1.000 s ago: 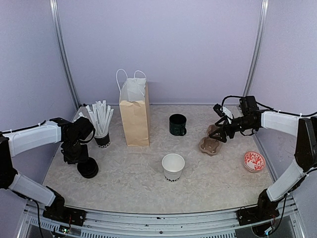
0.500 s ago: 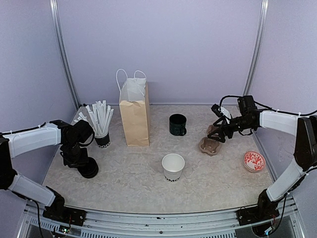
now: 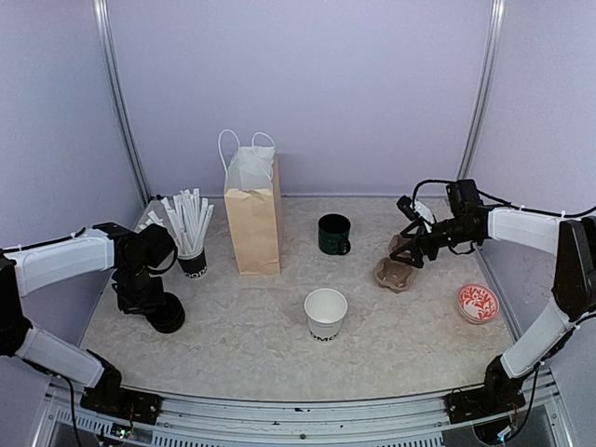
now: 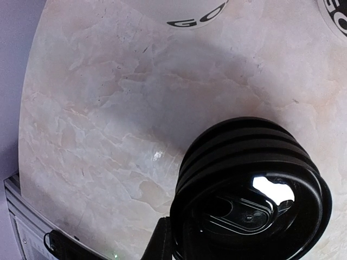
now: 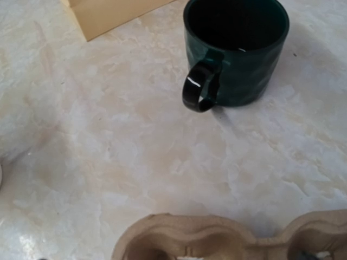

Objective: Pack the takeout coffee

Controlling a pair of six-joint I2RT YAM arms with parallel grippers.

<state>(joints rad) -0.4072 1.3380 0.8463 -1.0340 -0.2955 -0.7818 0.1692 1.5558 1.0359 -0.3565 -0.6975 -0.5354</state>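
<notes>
Mug (image 3: 333, 234) between bag (image 3: 252, 219) and carrier (image 3: 394, 273), white cup (image 3: 325, 312) in front

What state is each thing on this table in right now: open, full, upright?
white paper cup: upright, no lid on, looks empty
stack of black lids: on the table, left gripper at it, grip unclear
paper bag: upright, top open
green mug: upright, empty
black cup of straws: upright, stuffed full
cardboard carrier: flat, holding no cups; right gripper open above it
red patterned dish: flat, untouched
</notes>
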